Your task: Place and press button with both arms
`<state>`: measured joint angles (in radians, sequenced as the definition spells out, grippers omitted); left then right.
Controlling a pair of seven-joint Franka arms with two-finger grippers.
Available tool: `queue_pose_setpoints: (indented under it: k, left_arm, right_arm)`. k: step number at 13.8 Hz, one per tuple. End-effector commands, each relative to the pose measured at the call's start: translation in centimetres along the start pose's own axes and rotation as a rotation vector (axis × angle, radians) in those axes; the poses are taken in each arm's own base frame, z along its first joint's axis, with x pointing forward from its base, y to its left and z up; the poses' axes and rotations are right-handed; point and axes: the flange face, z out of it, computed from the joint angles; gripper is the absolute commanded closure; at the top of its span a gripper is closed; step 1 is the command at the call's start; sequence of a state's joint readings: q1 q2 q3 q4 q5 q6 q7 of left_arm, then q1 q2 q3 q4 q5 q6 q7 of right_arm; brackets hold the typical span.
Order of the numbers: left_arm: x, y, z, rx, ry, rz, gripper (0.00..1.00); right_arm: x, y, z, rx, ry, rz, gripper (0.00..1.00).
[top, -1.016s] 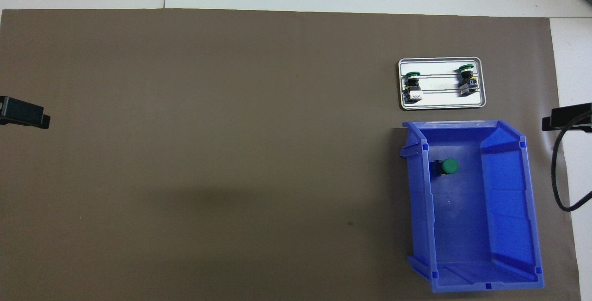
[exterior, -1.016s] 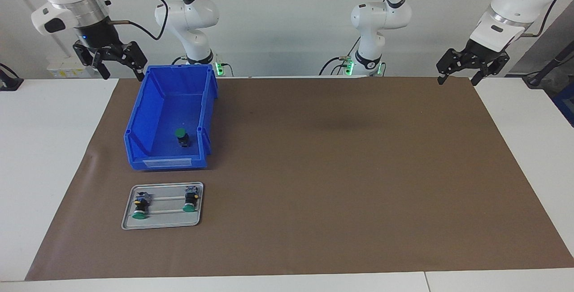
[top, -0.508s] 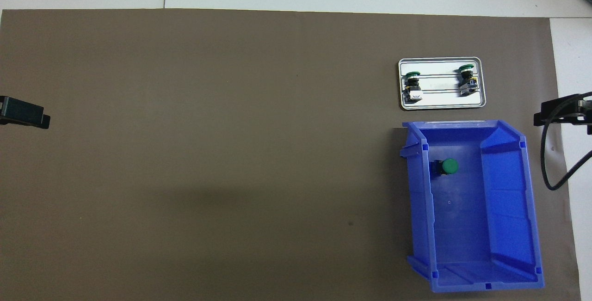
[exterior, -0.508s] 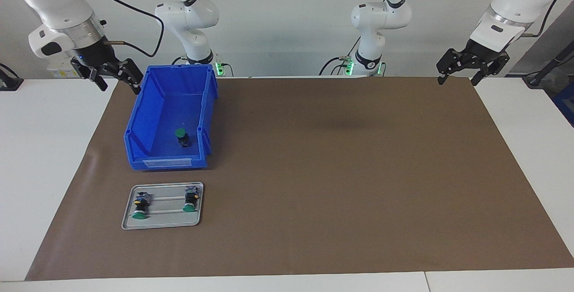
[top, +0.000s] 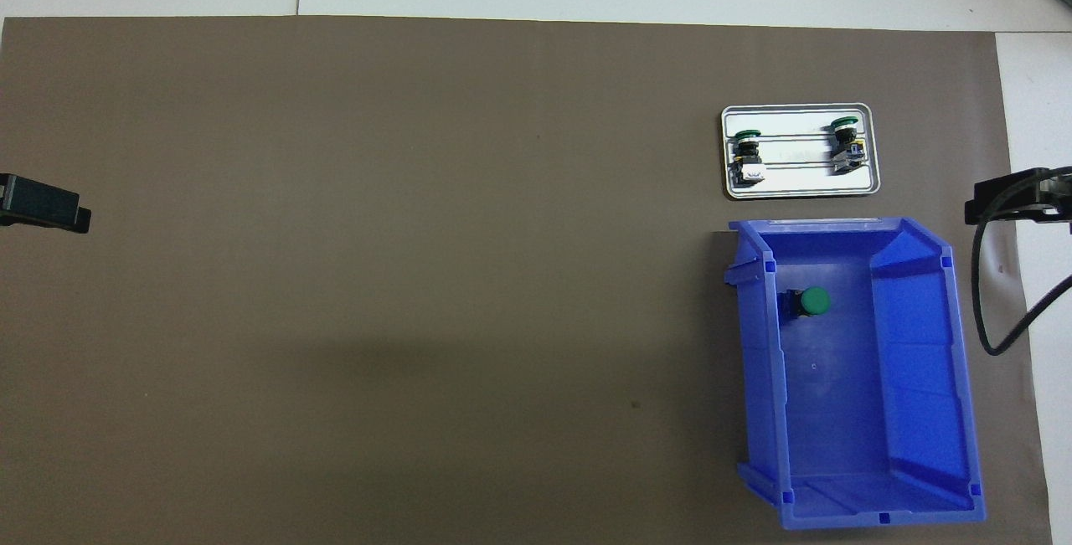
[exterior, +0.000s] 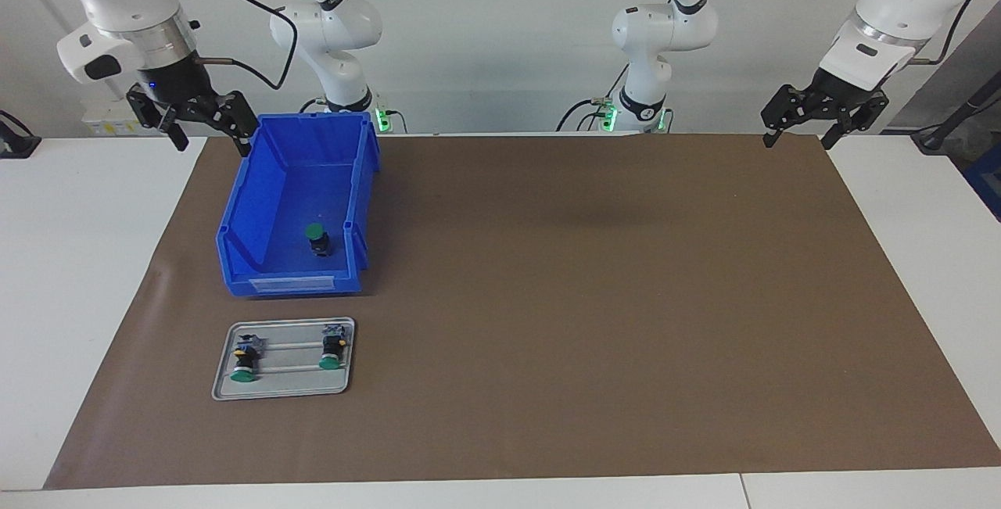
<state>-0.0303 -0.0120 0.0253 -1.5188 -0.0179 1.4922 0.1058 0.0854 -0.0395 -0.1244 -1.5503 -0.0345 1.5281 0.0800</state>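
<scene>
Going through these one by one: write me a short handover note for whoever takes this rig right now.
Right gripper: open, empty, raised beside the bin's robot-side corner.
Left gripper: open, empty, waiting over the mat's edge at the left arm's end.
One button stands in the bin, green cap up. Two buttons lie on the metal tray, which sits farther from the robots than the bin.
Done: two buttons on the tray; whether they were pressed cannot be told.
Left: pick the bin's button, place it, press.
</scene>
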Motion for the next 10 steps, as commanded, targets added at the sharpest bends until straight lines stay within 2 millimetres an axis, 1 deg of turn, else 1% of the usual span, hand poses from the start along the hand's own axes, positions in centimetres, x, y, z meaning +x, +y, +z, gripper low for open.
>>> queue_pose_setpoints:
  k: [1, 3, 10]
  left_arm:
    - [-0.83, -0.24, -0.04, 0.019, -0.006, -0.006, 0.00]
    - [-0.83, -0.24, -0.04, 0.019, -0.006, -0.006, 0.00]
    - [-0.83, -0.24, -0.04, 0.019, -0.006, -0.006, 0.00]
  right_arm:
    - [-0.14, -0.16, -0.57, 0.025, -0.016, 0.000, 0.00]
    - [-0.34, -0.04, -0.10, 0.023, -0.029, 0.005, 0.00]
    - [-0.48, -0.14, -0.08, 0.013, -0.028, 0.000, 0.00]
